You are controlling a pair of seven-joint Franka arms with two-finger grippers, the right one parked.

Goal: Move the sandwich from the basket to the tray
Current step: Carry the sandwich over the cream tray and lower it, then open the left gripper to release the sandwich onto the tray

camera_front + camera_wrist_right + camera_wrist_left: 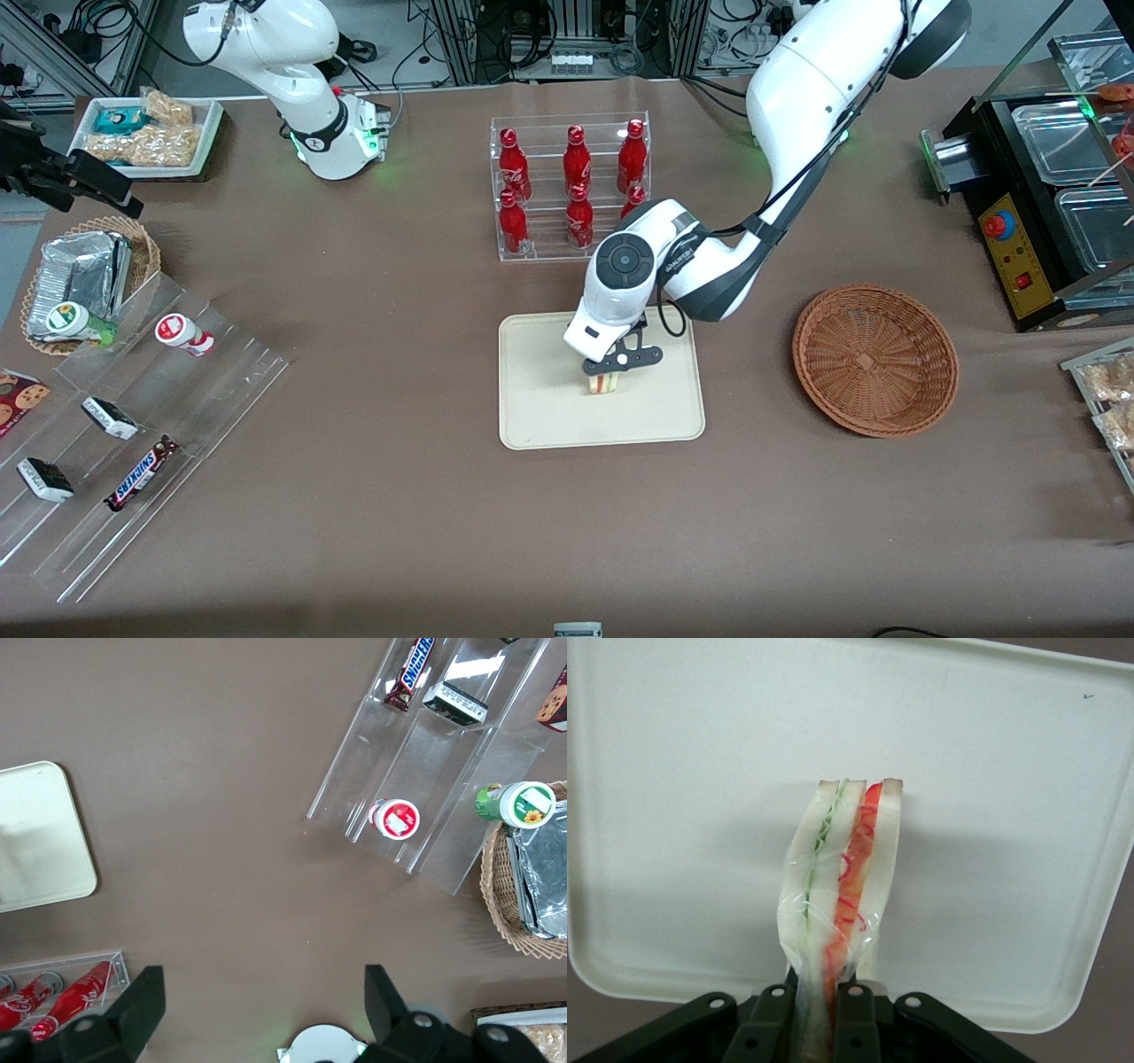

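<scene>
My left gripper [605, 379] is over the middle of the cream-beige tray [540, 416] and is shut on the sandwich [602, 384]. In the left wrist view the sandwich [843, 873] is a plastic-wrapped wedge of pale bread with green and red filling layers, pinched between the two black fingers [771, 1028] of the gripper [813, 1019] and pointing down at the tray [682, 771]. I cannot tell if it touches the tray. The reddish-brown wicker basket [874, 359] stands empty beside the tray, toward the working arm's end of the table.
A clear rack of red bottles [571, 186] stands farther from the front camera than the tray. Clear stepped racks with snack bars [133, 434] and a lighter basket with foil packets [84, 275] lie toward the parked arm's end. A black appliance [1036, 204] stands at the working arm's end.
</scene>
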